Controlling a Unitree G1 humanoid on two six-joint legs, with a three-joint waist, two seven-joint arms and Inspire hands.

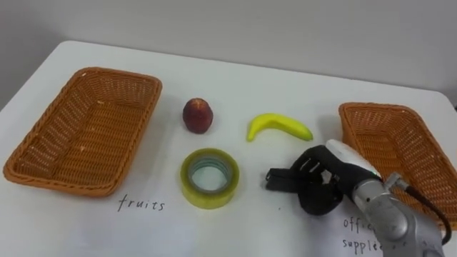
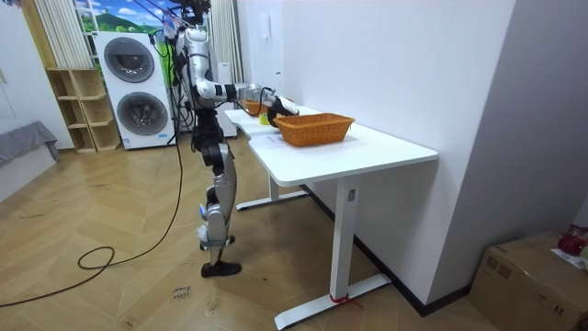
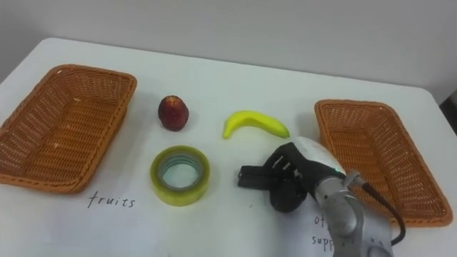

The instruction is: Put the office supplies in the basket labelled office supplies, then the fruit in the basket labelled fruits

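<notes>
Right hand (image 1: 318,182) low over the white counter (image 1: 285,86), mostly closed, banana (image 1: 278,126) at its eleven o'clock, tape roll (image 1: 209,178) at nine o'clock.

My right hand (image 1: 318,187) was black, with a smooth white shell (image 1: 350,157) over its back. Behind the hand, my forearm (image 1: 380,214) was a rounded silver-grey tube. A thin black cable (image 1: 427,207) arched out from the wrist. In the room view, my trunk and legs were silver-grey with dark joints.
</notes>
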